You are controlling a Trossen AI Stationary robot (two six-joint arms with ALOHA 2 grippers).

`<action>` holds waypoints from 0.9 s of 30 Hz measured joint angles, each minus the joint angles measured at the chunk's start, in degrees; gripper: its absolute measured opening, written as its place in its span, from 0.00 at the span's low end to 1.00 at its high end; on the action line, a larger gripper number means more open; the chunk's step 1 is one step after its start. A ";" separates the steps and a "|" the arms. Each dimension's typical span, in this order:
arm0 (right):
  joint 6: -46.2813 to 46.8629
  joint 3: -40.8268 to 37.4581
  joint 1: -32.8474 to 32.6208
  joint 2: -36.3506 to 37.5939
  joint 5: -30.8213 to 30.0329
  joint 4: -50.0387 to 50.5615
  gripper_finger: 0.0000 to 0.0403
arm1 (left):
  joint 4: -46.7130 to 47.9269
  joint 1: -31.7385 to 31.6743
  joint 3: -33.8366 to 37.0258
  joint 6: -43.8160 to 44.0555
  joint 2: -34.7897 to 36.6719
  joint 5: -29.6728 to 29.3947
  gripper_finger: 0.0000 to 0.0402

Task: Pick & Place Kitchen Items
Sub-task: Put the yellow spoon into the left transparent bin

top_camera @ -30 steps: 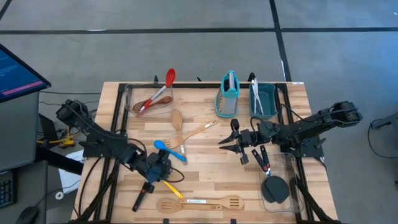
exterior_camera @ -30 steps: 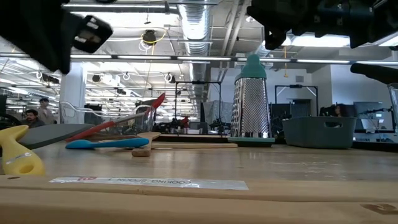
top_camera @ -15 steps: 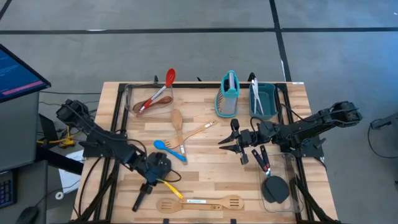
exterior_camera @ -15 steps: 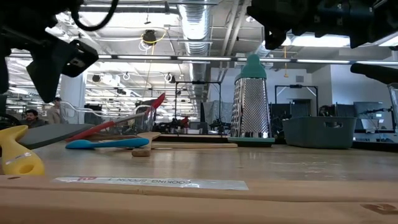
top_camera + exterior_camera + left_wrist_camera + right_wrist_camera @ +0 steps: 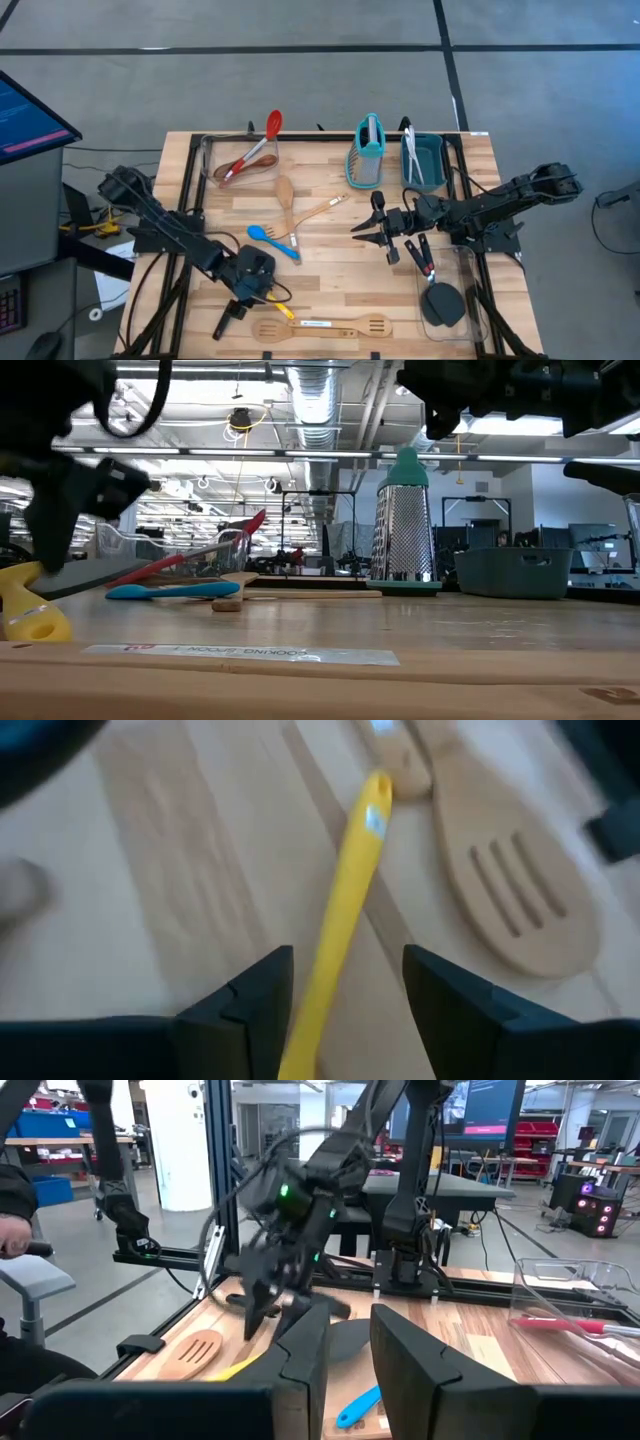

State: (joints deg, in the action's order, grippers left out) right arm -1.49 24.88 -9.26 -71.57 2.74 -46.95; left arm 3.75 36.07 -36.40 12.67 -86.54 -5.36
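Left gripper with fingers part open, straddling yellow spoon lying flat at table's 7 o'clock beside wooden slotted spatula, probably to close on its handle. Right gripper waiting at centre, fingers narrow, holding nothing.

Yellow spoon handle end behind tool
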 joint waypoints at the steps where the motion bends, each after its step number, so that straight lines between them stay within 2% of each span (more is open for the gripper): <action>1: 0.00 0.00 0.00 0.00 0.00 -0.01 0.17 | 0.09 0.00 -0.27 0.00 -1.59 0.52 0.45; 5: -0.01 0.00 0.00 0.00 0.00 0.06 0.17 | -0.07 0.00 -2.13 0.06 -6.19 2.37 0.45; 13: -0.01 0.00 0.03 0.00 0.00 0.43 0.17 | 0.09 -0.02 -2.63 1.77 -6.56 2.37 0.43; 27: -0.01 0.00 0.04 0.00 0.00 0.43 0.17 | 0.30 -0.04 -2.63 3.25 -6.56 2.34 0.14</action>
State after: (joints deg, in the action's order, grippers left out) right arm -1.50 24.88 -9.21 -71.57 2.74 -46.52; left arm 4.05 36.03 -39.03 15.92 -93.10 -3.02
